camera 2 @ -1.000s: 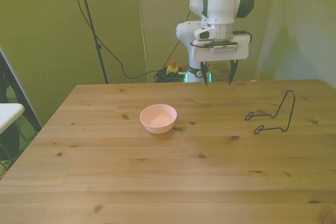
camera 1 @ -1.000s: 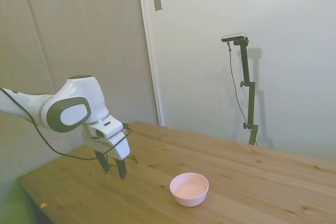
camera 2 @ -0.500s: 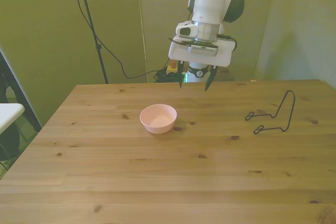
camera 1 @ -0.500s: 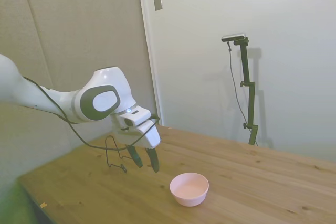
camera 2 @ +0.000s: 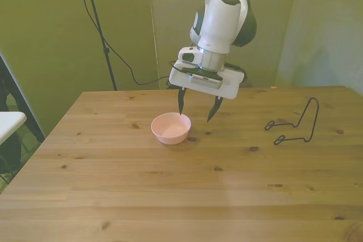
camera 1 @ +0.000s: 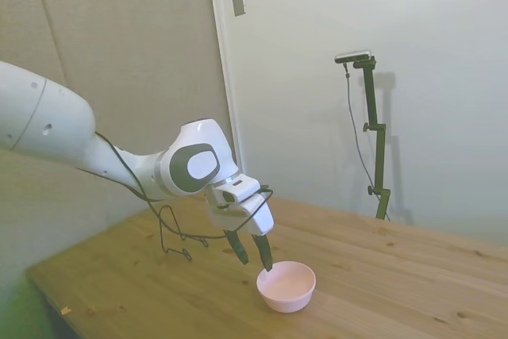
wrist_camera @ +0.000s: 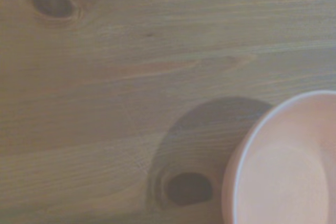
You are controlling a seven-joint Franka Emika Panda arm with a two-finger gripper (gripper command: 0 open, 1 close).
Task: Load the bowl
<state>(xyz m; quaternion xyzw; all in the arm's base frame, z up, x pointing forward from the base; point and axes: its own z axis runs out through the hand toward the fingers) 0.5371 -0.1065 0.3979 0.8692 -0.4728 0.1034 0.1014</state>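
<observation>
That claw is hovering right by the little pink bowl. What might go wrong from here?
The open gripper hangs tilted over the far rim of the bowl. If it drops off-centre, a fingertip could catch the rim and tip or push the light-looking bowl across the table. Also, a shallow rim may slip out of the jaws when they shut.

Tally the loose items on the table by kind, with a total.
Pink bowl: 1
Black wire stand: 1
Total: 2, with the open pincer above the bowl's rim, holding nothing.
</observation>
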